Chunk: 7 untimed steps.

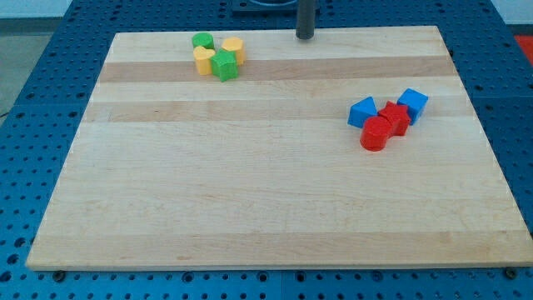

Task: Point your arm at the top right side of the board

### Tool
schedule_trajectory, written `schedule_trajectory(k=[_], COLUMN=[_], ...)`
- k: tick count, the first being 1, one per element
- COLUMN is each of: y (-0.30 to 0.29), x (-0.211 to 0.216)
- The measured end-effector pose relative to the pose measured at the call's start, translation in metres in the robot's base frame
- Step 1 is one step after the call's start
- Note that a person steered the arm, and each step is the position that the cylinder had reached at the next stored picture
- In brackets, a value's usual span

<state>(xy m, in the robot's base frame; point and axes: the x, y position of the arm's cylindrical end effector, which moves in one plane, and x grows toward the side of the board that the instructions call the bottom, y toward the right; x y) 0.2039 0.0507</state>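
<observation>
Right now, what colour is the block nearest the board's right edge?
Blue, seen in the camera view.

Left of my tip (pixel 305 37), dark grey, sit green and yellow blocks (pixel 216 56); right, red and blue blocks (pixel 388 120) on the pale striped wooden board (pixel 250 192).

4 green-yellow blocks (pixel 217 55), 4 red-blue blocks (pixel 387 119)
</observation>
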Motion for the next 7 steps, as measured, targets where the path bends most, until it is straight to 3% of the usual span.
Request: schedule_trajectory(k=[7], y=[0.030], x=[0.013])
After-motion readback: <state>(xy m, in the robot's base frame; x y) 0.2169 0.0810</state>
